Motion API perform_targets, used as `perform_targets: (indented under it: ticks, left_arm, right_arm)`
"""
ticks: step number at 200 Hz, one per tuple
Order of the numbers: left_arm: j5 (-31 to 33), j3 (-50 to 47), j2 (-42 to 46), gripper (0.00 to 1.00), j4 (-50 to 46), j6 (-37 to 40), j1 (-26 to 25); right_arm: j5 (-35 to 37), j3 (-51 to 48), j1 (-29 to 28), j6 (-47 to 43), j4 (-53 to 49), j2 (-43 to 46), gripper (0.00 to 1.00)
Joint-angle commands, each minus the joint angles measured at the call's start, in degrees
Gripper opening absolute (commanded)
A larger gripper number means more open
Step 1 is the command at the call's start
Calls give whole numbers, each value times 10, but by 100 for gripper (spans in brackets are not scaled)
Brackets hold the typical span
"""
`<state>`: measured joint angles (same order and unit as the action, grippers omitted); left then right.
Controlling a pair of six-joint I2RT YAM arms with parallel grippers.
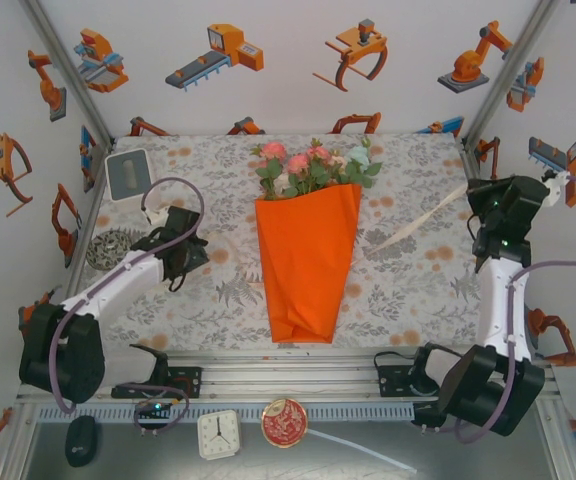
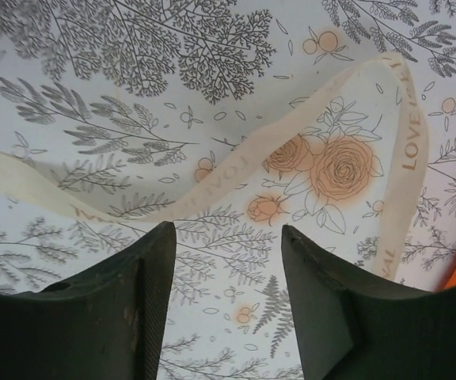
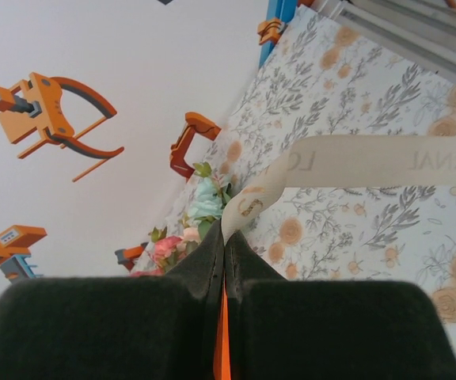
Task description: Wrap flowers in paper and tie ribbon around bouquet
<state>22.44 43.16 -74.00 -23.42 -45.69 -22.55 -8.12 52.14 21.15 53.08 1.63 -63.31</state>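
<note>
The bouquet [image 1: 308, 260] lies in the middle of the table: the orange paper cone points toward me, and the pink, white and pale blue flowers [image 1: 313, 168] stick out at its far end. The cream ribbon [image 1: 418, 220] runs from the cone's right side up to my right gripper [image 1: 474, 196]. In the right wrist view the right gripper [image 3: 226, 233] is shut on the ribbon [image 3: 370, 162]. My left gripper [image 1: 192, 262] hangs left of the cone. The left gripper [image 2: 228, 237] is open and holds nothing, with a loop of ribbon [image 2: 406, 142] lying on the cloth beyond it.
A round patterned object [image 1: 108, 248] and a white device [image 1: 128, 172] sit at the table's left side. A clock [image 1: 218, 433], a red tin [image 1: 284, 422] and a black mouse [image 1: 81, 440] lie on the ledge in front. Printed walls close in three sides.
</note>
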Motion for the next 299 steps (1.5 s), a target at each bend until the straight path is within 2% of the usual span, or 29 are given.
perform_targets:
  ticks: [1, 14, 34, 51, 77, 135, 160, 191, 224, 237, 249, 259, 267, 299]
  left_arm:
    - [20, -4, -14, 45, -10, -222, 3]
    - [12, -3, -21, 42, -5, -325, 1]
    - [34, -1, -24, 52, -21, -464, -11]
    - [52, 25, -46, 56, -90, -563, -12]
    - [50, 84, -95, 61, -174, -620, -12]
    - [92, 100, -146, 67, -195, -667, -6]
    - [110, 84, -147, 66, -141, -635, 1]
    - [86, 60, -159, 45, -88, -618, 25]
    - [49, 48, -165, 41, -53, -597, 48]
    - [54, 52, -164, 33, -48, -581, 52]
    - [58, 56, -163, 18, -39, -558, 57]
    - [59, 59, -159, 6, -10, -513, 67]
    - [62, 65, -155, 0, 22, -457, 78]
    - [82, 97, -119, 0, 105, -259, 101]
  right_arm:
    - [-26, -4, 0, 19, 32, -7, 0]
    - [-30, -5, 0, 18, 32, -9, 0]
    - [-33, -8, 0, 13, 33, -9, 0]
    - [-34, -10, 0, 12, 33, -9, 0]
    - [-37, -9, -1, 11, 35, -11, 0]
    - [-37, -9, -1, 3, 31, -10, 0]
    - [-37, -5, -1, -2, 31, -12, 0]
    - [-33, -4, -2, -13, 18, -7, 0]
    - [-29, -2, -2, -15, 14, -1, 0]
    - [-30, -1, -2, -15, 12, -1, 0]
    - [-26, -2, -1, -16, 11, -1, 0]
    - [-21, -3, -2, -17, 8, -1, 0]
    - [-13, 1, -1, -26, 3, 1, 0]
    - [58, 21, 34, -40, -44, 12, 0]
